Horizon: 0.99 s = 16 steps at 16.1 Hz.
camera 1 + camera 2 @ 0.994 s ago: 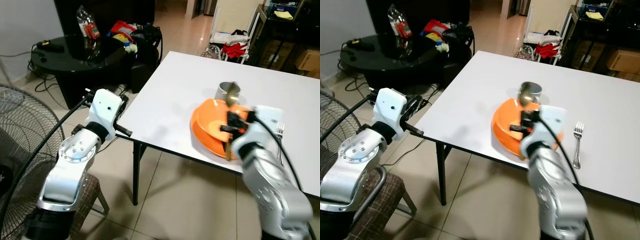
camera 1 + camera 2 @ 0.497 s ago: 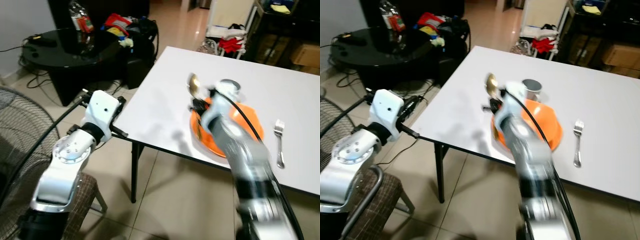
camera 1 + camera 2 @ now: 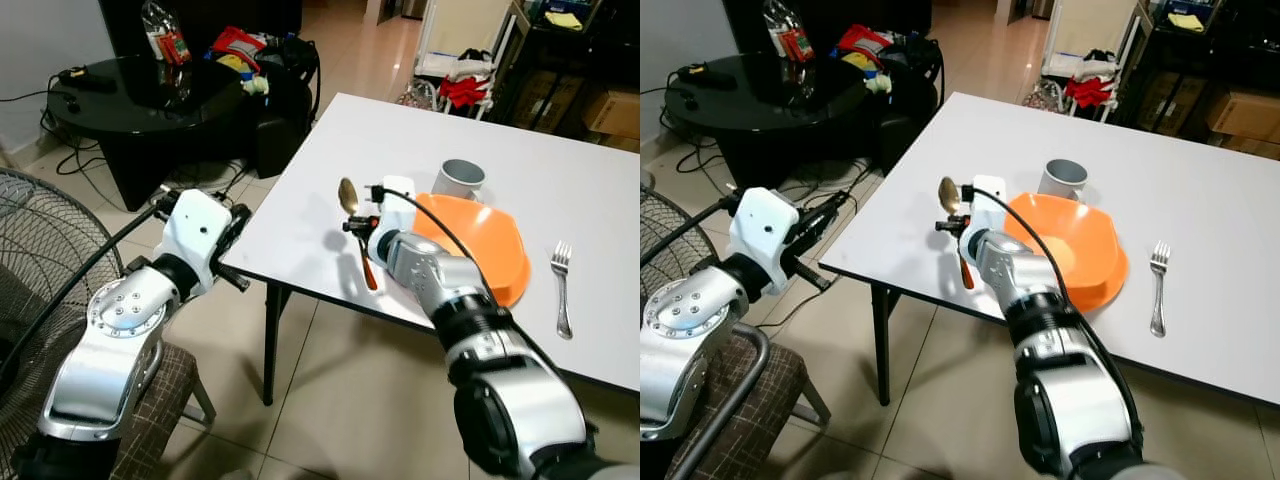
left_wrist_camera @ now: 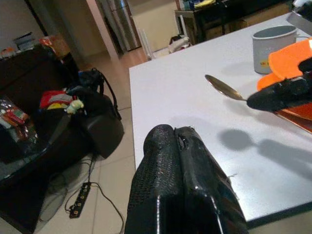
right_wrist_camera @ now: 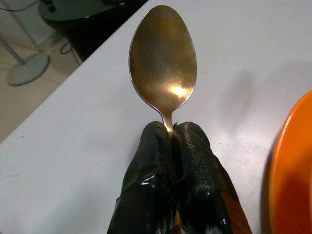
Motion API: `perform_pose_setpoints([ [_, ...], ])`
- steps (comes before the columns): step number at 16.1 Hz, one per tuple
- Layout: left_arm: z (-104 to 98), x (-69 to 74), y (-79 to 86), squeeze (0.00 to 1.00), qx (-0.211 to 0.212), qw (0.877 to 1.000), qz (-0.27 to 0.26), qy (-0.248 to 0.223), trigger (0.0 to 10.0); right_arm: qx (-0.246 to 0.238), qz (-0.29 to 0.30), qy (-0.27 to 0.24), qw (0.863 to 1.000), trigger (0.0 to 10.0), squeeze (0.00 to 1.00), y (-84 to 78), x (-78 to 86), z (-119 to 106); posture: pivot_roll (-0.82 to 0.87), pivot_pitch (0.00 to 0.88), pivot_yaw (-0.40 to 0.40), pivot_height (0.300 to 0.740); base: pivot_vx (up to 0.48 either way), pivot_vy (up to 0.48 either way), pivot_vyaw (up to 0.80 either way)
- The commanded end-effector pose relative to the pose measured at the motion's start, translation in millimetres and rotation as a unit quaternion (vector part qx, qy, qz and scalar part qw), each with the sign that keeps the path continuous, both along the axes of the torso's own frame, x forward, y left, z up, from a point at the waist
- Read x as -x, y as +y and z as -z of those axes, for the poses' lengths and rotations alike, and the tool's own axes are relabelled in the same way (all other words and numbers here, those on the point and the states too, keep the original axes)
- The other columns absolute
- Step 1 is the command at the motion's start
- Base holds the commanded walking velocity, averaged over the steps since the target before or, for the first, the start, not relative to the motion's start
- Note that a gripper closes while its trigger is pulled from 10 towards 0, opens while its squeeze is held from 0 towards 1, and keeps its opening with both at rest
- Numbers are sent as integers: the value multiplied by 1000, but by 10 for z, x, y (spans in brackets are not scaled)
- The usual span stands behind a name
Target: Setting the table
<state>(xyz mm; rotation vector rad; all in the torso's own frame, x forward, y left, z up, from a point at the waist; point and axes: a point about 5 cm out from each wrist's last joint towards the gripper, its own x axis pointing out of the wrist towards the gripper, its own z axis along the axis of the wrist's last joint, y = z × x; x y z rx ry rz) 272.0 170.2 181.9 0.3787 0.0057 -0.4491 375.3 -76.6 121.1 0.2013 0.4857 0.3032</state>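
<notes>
A spoon (image 3: 347, 195) with a golden bowl and a golden handle is held just above the white table (image 3: 310, 190), left of the orange plate (image 3: 485, 245). My right gripper (image 3: 358, 226) is shut on its neck, and the right wrist view shows the spoon (image 5: 163, 53) sticking out past the gripper (image 5: 170, 129). A grey cup (image 3: 461, 180) stands behind the plate. Right of the plate lies a fork (image 3: 561, 290). My left gripper (image 4: 178, 141) is shut with nothing in it, off the table's near left corner.
A black round table (image 3: 150, 90) with bags and packets stands at the far left. A floor fan (image 3: 30, 260) and a chair seat (image 3: 170, 390) are close on my left. Dark shelves and boxes (image 3: 610, 110) line the far right.
My right arm has swung left from over the orange plate to its left side, carrying the spoon. The camera view has also shifted a little. The left arm holds its place.
</notes>
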Motion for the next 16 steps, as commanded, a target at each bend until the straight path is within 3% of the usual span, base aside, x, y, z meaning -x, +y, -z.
perform_pose_setpoints([
  [1,-31,33,-35,0,4,1000,21,5,10000,1,9,0,1000,10000,0,-12,-24,4,116,0,-55,740,0,0,0],
  [5,-21,71,-64,0,3,999,34,14,10000,24,-7,3,1000,10000,0,40,-40,56,120,5,-58,740,0,0,0],
  [11,-64,77,-41,0,12,1000,27,8,10000,33,-20,-51,998,10000,0,-24,-180,-218,116,8,-64,740,0,0,0],
  [13,-65,77,-48,0,14,999,31,8,10000,55,-37,-74,995,10000,0,-17,-226,-341,109,4,-61,740,0,0,0],
  [16,-63,73,-47,0,13,999,32,10,10000,113,-72,-79,988,10000,0,142,-196,-315,111,3,-61,740,0,0,0],
])
